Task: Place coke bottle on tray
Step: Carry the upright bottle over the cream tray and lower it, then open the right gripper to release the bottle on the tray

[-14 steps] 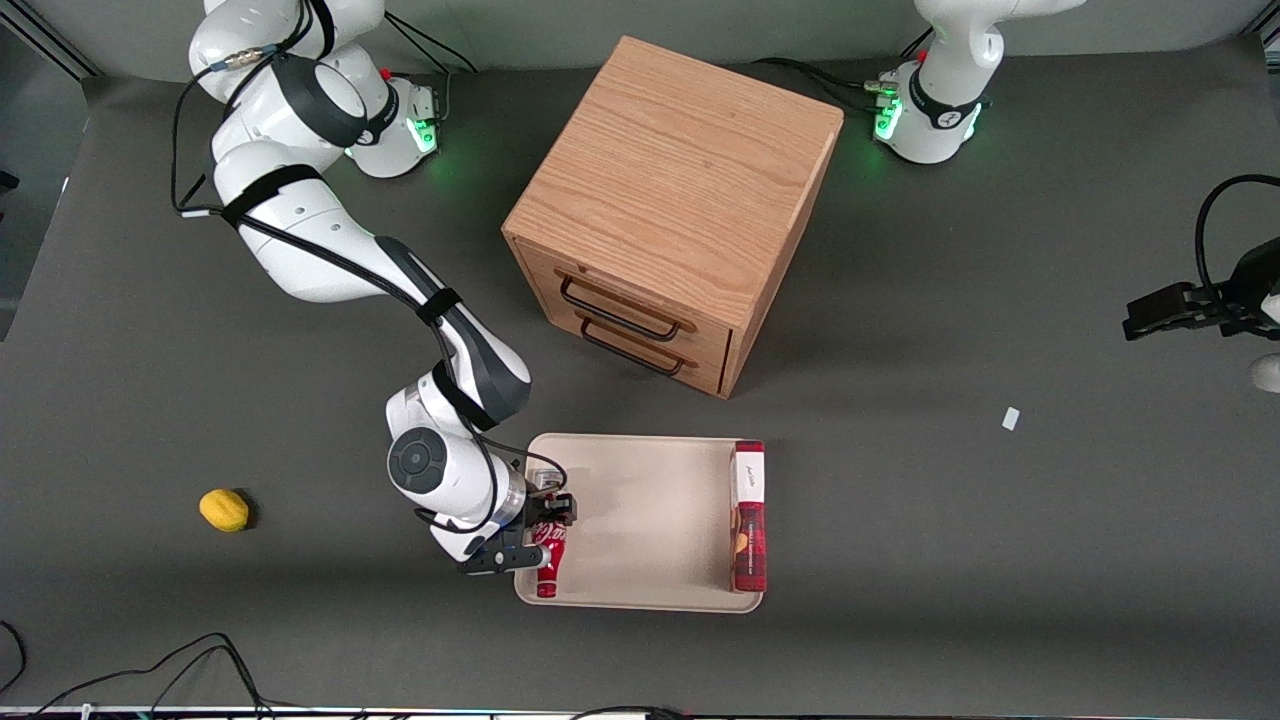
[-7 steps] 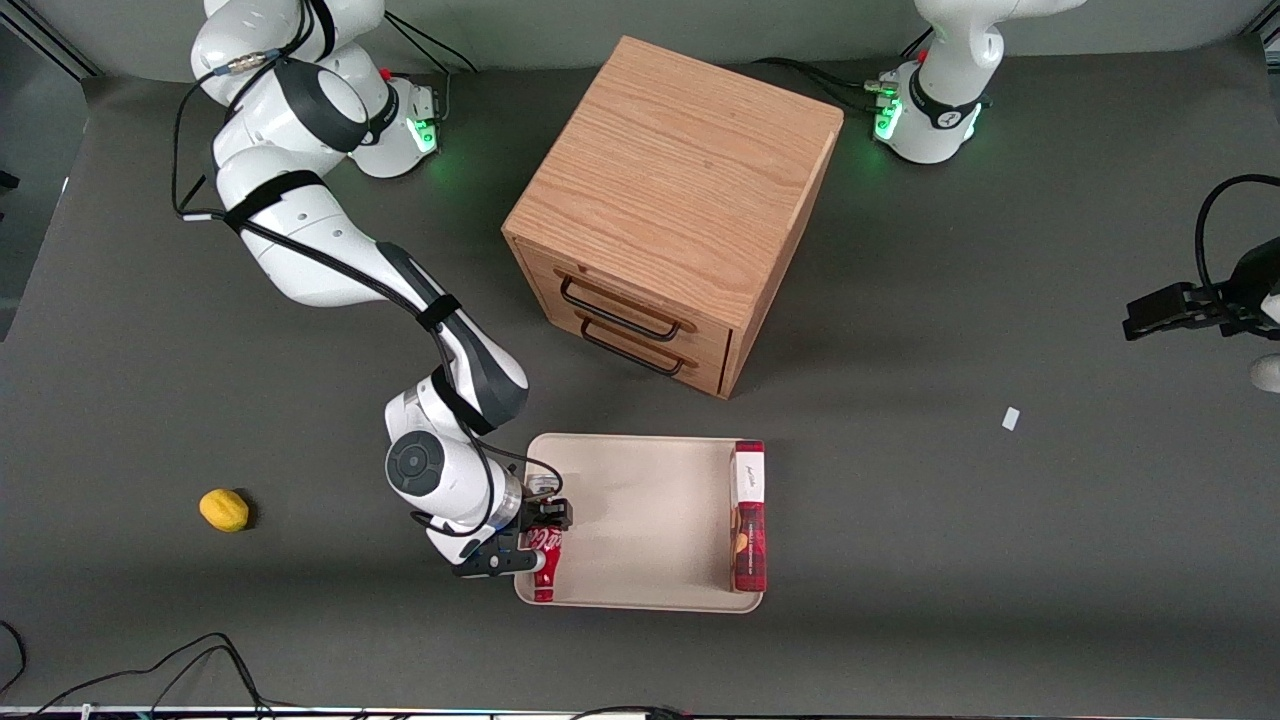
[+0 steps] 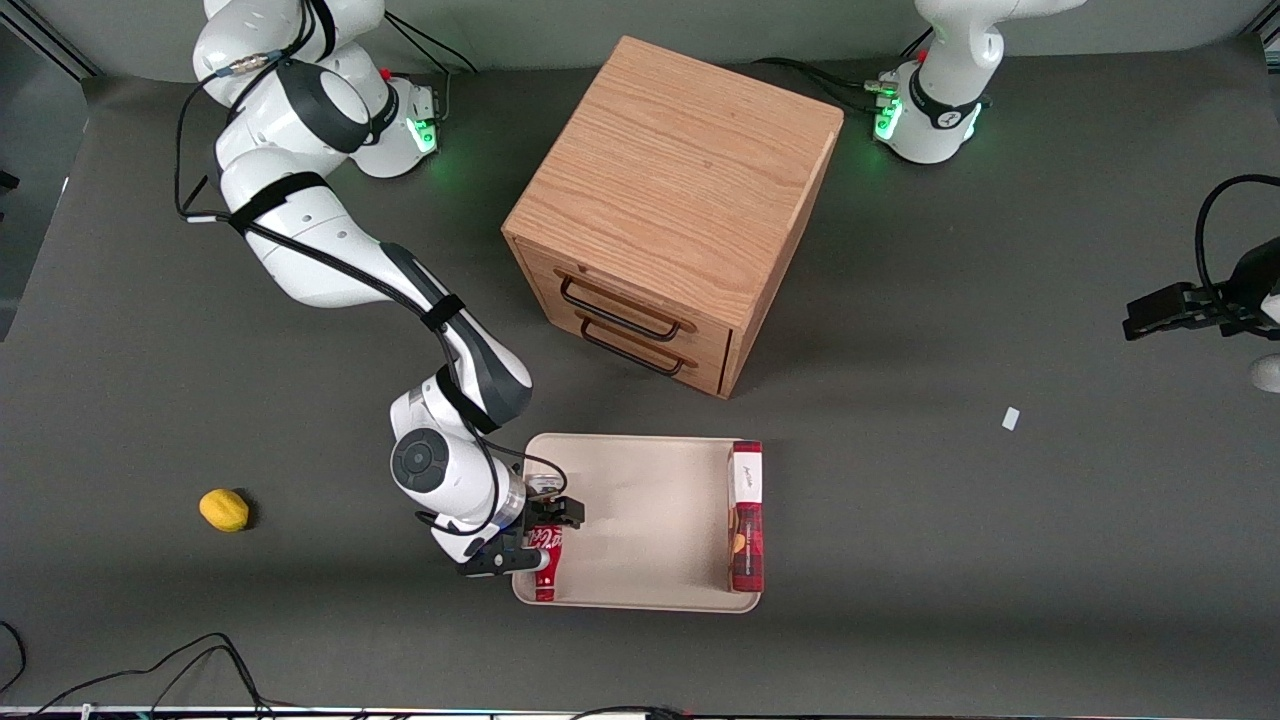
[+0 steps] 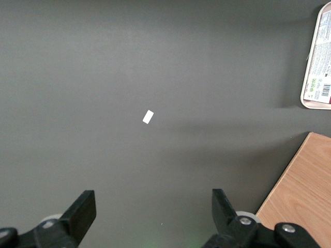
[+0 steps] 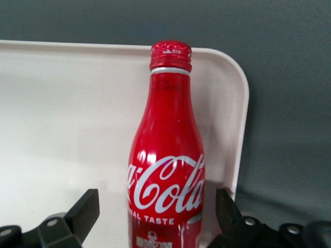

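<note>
The coke bottle is red with white script. It lies on the beige tray along the rim at the working arm's end, its cap pointing toward the front camera. In the right wrist view the bottle rests on the tray with its cap by a rounded corner. My right gripper is low over the bottle's base end. It is open, with one finger on each side of the bottle and a gap between each finger and the bottle.
A flat red-and-white box lies on the tray at the parked arm's end. The wooden drawer cabinet stands farther from the front camera. A yellow lemon lies toward the working arm's end. A small white scrap is on the table.
The fingers have spread apart off the bottle. The bottle stays lying on the tray. The wrist has shifted only slightly.
</note>
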You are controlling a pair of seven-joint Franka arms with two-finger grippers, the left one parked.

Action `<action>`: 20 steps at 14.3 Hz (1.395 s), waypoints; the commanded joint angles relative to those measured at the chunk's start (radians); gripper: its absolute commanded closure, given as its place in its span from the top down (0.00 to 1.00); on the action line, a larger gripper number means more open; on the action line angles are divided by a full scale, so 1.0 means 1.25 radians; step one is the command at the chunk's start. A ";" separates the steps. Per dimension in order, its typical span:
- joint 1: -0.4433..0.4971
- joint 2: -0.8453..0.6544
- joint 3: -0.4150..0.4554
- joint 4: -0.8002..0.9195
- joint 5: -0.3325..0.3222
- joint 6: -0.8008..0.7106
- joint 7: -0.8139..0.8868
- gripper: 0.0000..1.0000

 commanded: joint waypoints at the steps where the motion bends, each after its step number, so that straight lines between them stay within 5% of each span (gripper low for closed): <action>1: 0.005 -0.009 -0.007 0.002 -0.020 0.007 0.005 1.00; 6: -0.007 -0.058 -0.007 0.002 -0.023 -0.005 -0.002 1.00; 14: -0.076 -0.287 0.014 -0.103 -0.021 -0.220 -0.007 1.00; 17: -0.119 -0.453 0.003 -0.272 0.036 -0.229 -0.022 1.00; 20: -0.126 -0.623 -0.073 -0.416 0.148 -0.230 -0.105 1.00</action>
